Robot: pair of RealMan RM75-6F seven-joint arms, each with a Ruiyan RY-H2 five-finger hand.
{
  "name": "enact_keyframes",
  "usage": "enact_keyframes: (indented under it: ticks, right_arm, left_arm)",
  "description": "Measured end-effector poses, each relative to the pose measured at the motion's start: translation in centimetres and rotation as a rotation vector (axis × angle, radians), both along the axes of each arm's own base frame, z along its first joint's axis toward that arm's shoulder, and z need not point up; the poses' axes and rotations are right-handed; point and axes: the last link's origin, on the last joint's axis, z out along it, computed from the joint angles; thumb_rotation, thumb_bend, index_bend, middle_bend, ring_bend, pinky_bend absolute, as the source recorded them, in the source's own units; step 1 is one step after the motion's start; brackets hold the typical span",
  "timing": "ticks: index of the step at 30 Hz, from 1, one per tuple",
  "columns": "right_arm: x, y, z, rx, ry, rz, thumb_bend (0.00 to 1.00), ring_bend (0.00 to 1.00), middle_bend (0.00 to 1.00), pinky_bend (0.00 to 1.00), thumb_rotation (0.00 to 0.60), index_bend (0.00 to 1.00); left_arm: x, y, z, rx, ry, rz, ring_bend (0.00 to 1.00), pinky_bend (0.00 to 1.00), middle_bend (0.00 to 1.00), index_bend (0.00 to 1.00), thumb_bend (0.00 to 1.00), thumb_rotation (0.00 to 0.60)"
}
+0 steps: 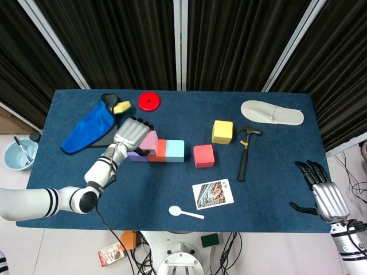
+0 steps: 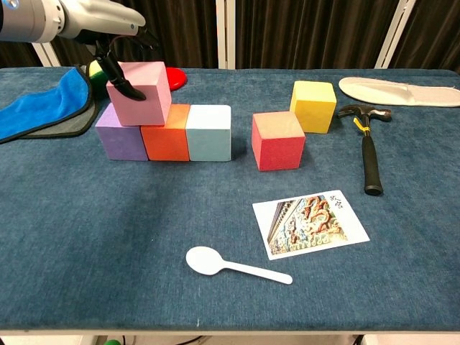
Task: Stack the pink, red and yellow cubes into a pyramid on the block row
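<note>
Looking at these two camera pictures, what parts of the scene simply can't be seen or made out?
- Head view: the left hand covers the purple block and part of the pink cube, so its grip is unclear.
- Chest view: the left hand is cut off by the top and left edges; the right hand is outside the picture.
- Chest view: the slipper and blue cloth run off the edges.
- Both views: the photo card is too small to read.

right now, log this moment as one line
left hand: holds pink cube on block row | right hand: open, idle | red cube, yellow cube: on table
</note>
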Motion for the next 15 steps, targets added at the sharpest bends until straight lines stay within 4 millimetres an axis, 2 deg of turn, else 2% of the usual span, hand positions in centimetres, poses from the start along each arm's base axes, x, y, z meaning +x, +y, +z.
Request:
enact_keyframes:
  ticks: [15]
  right_arm:
    - [0.04, -0.04, -0.03, 0.002, 0.0, 0.001, 0.06, 0.0, 0.07, 0.04, 0.6, 0.0]
  left_arm:
    - [-0.18, -0.1, -0.39, -0.016, 0.015, 0.001, 0.24, 0.28, 0.25, 0.29, 0.16, 0.45]
